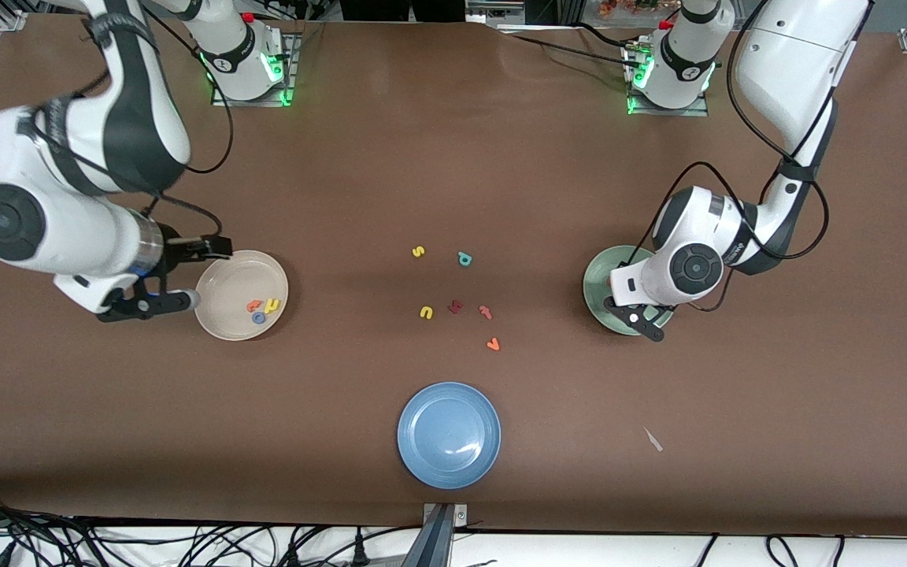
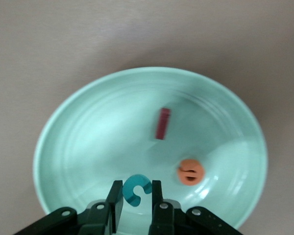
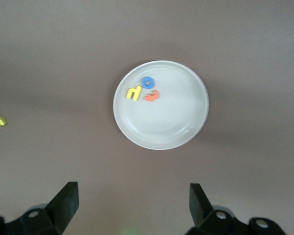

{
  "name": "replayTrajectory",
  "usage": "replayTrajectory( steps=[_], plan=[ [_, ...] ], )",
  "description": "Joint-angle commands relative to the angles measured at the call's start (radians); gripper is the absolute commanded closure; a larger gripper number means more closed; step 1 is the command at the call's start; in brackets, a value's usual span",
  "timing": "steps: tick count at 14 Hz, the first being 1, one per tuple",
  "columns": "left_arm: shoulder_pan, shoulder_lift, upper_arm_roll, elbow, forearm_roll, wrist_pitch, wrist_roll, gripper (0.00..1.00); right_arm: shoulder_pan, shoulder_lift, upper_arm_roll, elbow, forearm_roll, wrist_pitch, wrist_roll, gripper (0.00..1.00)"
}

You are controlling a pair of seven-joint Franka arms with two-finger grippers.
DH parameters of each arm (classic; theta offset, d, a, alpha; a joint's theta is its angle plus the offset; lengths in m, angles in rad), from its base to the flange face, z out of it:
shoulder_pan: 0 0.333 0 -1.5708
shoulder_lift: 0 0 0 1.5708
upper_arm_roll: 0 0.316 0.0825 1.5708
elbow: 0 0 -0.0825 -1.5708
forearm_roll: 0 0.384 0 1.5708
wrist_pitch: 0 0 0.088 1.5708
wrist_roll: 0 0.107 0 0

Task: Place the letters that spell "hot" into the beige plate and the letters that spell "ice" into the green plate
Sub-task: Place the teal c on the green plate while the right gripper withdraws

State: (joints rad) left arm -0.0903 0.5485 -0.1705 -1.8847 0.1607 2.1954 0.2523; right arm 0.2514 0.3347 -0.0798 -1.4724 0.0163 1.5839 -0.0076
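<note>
The green plate (image 1: 599, 276) (image 2: 88, 147) lies at the left arm's end of the table. In it are a dark red i (image 2: 162, 123) and an orange e (image 2: 190, 172). My left gripper (image 1: 646, 323) (image 2: 136, 196) hangs low over this plate, shut on a teal c (image 2: 137, 188). At the right arm's end the beige plate (image 1: 225, 279) (image 3: 161, 122) holds a yellow h (image 1: 272, 304) (image 3: 134, 92), a blue o (image 1: 258, 318) (image 3: 148, 82) and an orange t (image 1: 252, 305) (image 3: 152, 96). My right gripper (image 1: 208, 273) (image 3: 132, 196) is open and holds nothing, high above that plate.
A blue plate (image 1: 449, 434) sits near the front edge, mid-table. Loose letters lie in the middle: yellow s (image 1: 418, 252), teal letter (image 1: 464, 258), yellow u (image 1: 426, 313), dark red letter (image 1: 456, 306), pinkish-red letter (image 1: 486, 312), orange letter (image 1: 493, 343). A white scrap (image 1: 653, 439) lies nearer the camera.
</note>
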Motion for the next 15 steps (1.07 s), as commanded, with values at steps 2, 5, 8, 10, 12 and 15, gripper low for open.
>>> replayTrajectory(
  steps=[2,5,8,10,12,15],
  plan=[
    [0.015,-0.015,-0.011,-0.019,0.029,0.035,0.009,0.52,-0.092,-0.152,0.066,-0.02,-0.027,-0.019,0.006,0.0],
    [0.009,-0.047,-0.012,-0.007,0.022,0.023,-0.008,0.0,-0.112,-0.209,0.066,-0.04,-0.021,-0.048,-0.002,0.0],
    [0.009,-0.102,-0.012,0.083,0.016,-0.102,-0.018,0.0,-0.115,-0.227,0.064,-0.037,-0.05,-0.059,0.011,0.0],
    [0.003,-0.127,-0.012,0.198,0.016,-0.243,-0.019,0.0,-0.122,-0.236,0.06,-0.035,-0.049,-0.067,0.012,0.0],
    [0.012,-0.137,-0.012,0.332,0.014,-0.382,-0.019,0.0,-0.138,-0.252,0.06,-0.032,-0.036,-0.058,0.053,0.0],
    [0.017,-0.137,-0.007,0.531,0.014,-0.563,-0.019,0.0,-0.142,-0.256,0.06,-0.028,-0.044,-0.05,0.109,0.0]
  ],
)
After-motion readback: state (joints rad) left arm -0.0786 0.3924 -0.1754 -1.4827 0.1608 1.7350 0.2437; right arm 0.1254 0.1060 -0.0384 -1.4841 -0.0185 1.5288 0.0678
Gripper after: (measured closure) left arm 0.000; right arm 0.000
